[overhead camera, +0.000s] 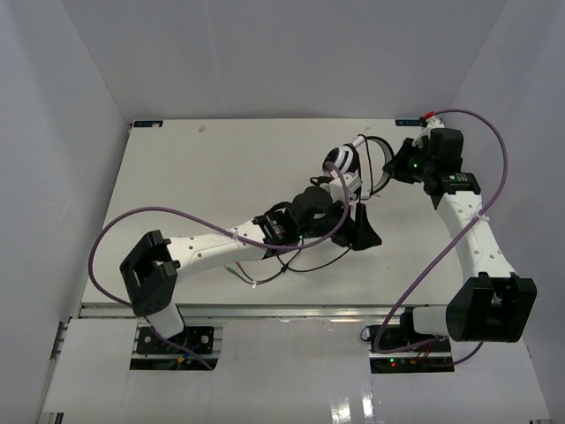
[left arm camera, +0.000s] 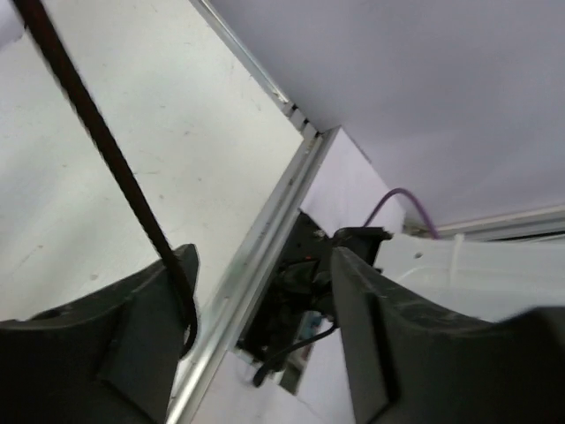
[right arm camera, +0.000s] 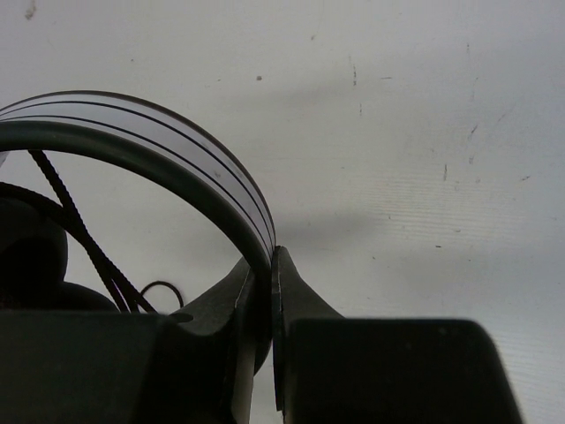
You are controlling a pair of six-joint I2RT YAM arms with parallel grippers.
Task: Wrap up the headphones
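The white-and-black headphones are held up over the back right of the table. My right gripper is shut on their headband, pinched between the jaws. The thin black cable runs from the headphones down past my left gripper and loops on the table near the left arm, ending in coloured plugs. In the left wrist view my left gripper is open. The cable crosses the view and curls around the left finger; it runs between the jaws.
Thick purple arm cables arc over both sides of the table. The metal rail marks the near table edge. White walls enclose the back and sides.
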